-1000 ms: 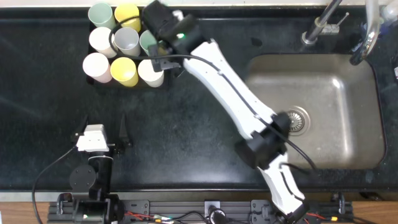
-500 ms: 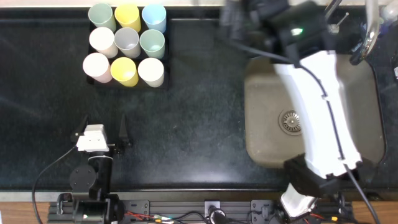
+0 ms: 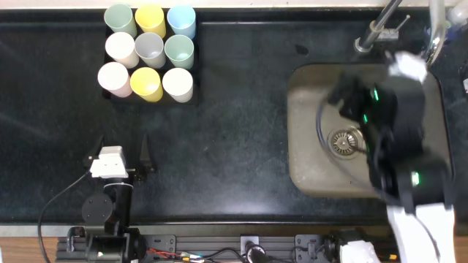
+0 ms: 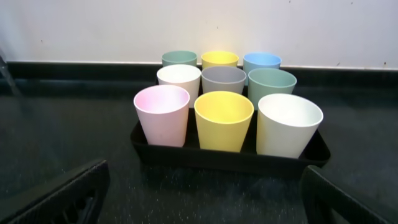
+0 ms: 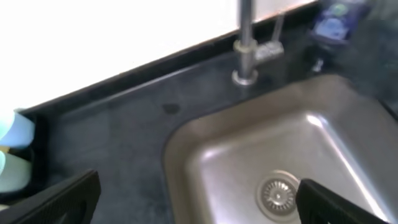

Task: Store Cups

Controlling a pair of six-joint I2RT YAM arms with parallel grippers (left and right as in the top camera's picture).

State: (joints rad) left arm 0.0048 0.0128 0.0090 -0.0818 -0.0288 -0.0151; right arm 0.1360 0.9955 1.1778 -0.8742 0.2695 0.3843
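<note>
Finding the left gripper (image 3: pixel 121 146) sitting at the front left of the counter (image 3: pixel 241 131), jaws spread wide, gripping nothing. Noting nine cups (image 3: pixel 150 50) standing upright in a black tray (image 4: pixel 230 160) at the far edge. Recording the right gripper (image 5: pixel 199 196) hanging over the sink (image 3: pixel 311 157), jaws wide apart, carrying nothing.
</note>
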